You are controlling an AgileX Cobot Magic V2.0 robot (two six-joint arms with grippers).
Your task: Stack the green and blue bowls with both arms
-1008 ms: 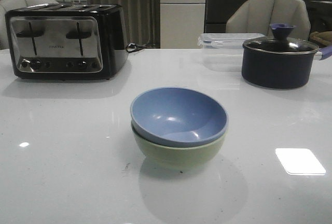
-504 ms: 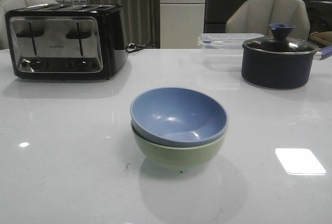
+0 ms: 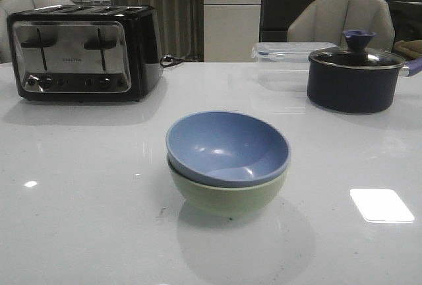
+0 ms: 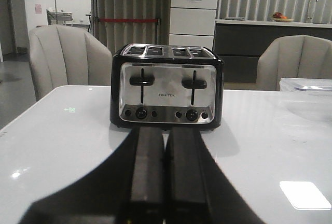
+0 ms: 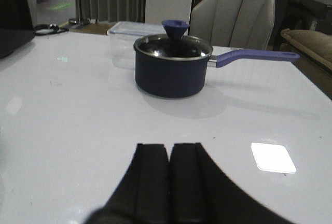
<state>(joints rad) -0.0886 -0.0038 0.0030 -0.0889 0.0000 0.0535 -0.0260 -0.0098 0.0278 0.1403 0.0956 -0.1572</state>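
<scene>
Blue bowl [image 3: 227,146] nested in green bowl [image 3: 227,192] – left gripper [image 4: 165,146], right gripper [image 5: 170,156] both pressed together, empty.

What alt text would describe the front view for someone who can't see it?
A blue bowl sits nested in a green bowl at the centre of a white table. Behind stand a toaster at left and a lidded navy pot at right.

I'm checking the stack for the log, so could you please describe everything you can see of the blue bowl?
The blue bowl is plain, round and matte, a dusty blue. It sits upright and empty, nested inside the green bowl, whose rim shows just under it. It seems slightly off level. The stack stands near the middle of the white table. No gripper touches it.
</scene>
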